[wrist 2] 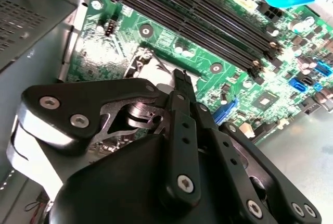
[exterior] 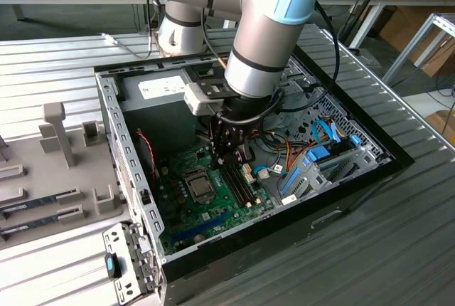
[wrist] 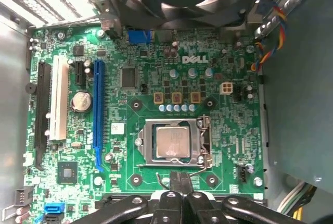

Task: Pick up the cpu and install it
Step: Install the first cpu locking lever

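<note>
the arm is reaching down into the open black computer case (exterior: pixel 370 178), its dark metal gripper (wrist: pixel 179 178) hanging just over the green motherboard (wrist: pixel 218 130), beside the long dark memory slots (wrist 2: pixel 208 26). the fingers (wrist 2: pixel 182 86) are looking pinched together, narrow, with nothing between them. the small square silver-topped cpu (wrist: pixel 173 142) is sitting flat inside its metal socket frame (wrist: pixel 145 146), apart from the fingertips, so it appears already dropped in place. the frame is lying folded down over the chip's edges, probably why the claw is hovering so close by.
</note>
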You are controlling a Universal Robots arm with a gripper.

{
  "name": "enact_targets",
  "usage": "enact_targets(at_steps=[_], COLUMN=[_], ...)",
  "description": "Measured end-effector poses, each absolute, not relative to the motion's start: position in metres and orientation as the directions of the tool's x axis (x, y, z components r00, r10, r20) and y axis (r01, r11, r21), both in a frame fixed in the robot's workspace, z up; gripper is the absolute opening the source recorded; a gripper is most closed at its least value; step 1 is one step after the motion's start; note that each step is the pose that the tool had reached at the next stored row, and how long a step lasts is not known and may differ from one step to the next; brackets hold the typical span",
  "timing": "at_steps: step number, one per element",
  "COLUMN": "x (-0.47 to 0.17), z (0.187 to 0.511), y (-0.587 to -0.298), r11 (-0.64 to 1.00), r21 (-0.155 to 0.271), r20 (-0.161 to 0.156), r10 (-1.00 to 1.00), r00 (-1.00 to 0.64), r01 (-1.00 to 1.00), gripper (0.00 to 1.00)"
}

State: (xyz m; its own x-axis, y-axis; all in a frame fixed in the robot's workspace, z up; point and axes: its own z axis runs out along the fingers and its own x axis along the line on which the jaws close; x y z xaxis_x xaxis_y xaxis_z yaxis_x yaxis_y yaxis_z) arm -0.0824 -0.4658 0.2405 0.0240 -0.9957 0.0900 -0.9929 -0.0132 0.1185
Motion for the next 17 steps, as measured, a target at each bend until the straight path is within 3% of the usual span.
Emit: enact_targets(at_steps=[17], x=[-0.0919], z=[0.2369], y=[-0.4680], r11=[-0.019], r21=[0.118], r20=[0.093], r10=[-0.995], r00=[0.030], r01=[-0.993], gripper=[0.11])
